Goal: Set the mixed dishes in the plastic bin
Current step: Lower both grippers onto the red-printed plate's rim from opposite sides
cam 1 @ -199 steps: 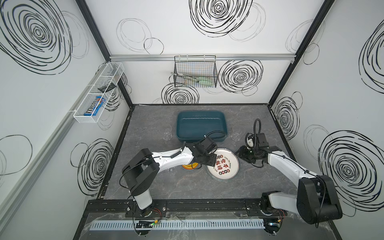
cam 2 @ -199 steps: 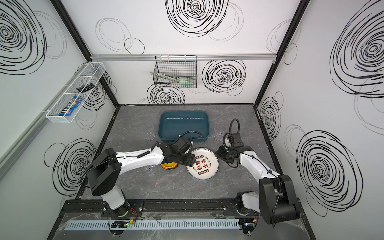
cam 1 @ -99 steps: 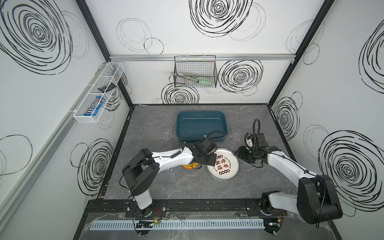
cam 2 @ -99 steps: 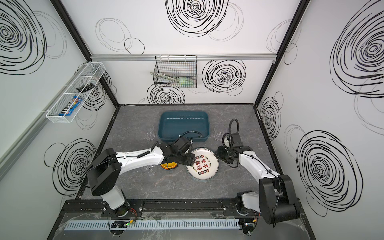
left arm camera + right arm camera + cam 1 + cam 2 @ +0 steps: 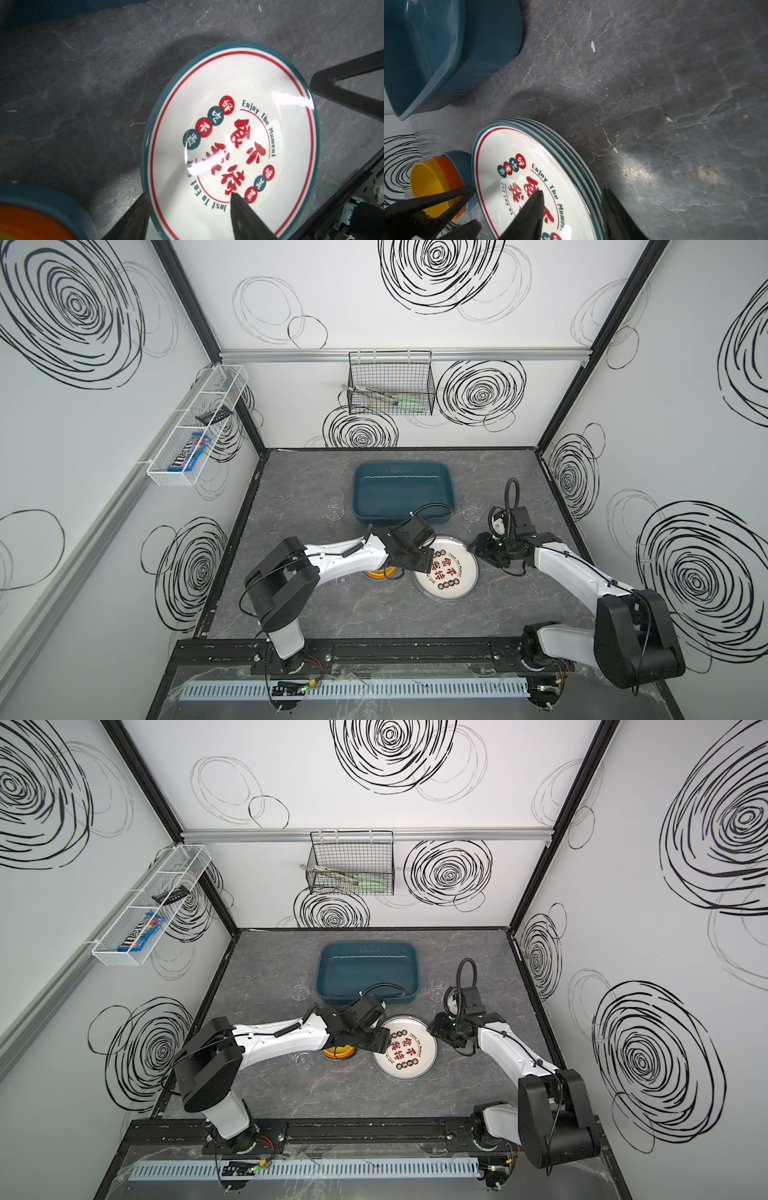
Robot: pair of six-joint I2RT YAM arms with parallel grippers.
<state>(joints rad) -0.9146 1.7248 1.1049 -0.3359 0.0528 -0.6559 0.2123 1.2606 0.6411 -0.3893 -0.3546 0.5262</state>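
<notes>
Teal-blue bin (image 5: pixel 399 493), white plate (image 5: pixel 446 572) with red characters, grey marbled table (image 5: pixel 332 614)

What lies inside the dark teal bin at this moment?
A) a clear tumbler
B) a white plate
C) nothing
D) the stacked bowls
C: in both top views the plastic bin shows only its bare floor; the plates and bowls sit on the table in front of it.

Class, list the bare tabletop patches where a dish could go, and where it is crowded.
Bare: the strips between plate stack and front rail, and between bin and back wall. Crowded: mid-table, where left gripper, right gripper, plate stack and bowls meet; tumblers flank the bin.
</notes>
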